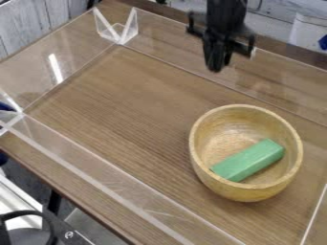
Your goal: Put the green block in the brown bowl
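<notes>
already inside: green block (248, 161), set in brown bowl (204, 167)
gripper (215, 65): closed, nothing seen held
left to do: nothing, apparently
</notes>
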`<act>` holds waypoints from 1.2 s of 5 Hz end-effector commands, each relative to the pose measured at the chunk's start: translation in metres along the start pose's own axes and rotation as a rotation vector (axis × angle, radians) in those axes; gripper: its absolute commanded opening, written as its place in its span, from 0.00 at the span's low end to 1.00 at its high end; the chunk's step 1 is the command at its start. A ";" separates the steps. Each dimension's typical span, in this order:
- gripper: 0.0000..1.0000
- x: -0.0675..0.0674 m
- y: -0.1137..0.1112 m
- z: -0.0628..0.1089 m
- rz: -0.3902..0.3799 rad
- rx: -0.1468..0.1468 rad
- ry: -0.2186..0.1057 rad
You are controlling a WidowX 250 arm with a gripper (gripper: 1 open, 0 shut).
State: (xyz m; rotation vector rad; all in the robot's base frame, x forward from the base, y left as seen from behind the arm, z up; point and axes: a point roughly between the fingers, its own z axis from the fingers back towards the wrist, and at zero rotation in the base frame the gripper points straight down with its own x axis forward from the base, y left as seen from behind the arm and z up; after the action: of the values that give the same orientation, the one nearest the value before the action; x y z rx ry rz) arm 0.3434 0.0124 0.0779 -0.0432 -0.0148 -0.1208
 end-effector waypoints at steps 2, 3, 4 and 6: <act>0.00 0.010 0.003 -0.011 -0.004 0.004 -0.025; 0.00 0.013 0.001 -0.018 -0.007 -0.001 -0.018; 0.00 0.014 0.000 -0.021 -0.006 -0.006 -0.016; 1.00 0.013 0.000 -0.011 0.005 -0.011 -0.032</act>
State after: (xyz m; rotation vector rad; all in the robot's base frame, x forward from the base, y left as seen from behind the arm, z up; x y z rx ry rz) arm 0.3462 0.0097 0.0419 -0.0636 0.0320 -0.1128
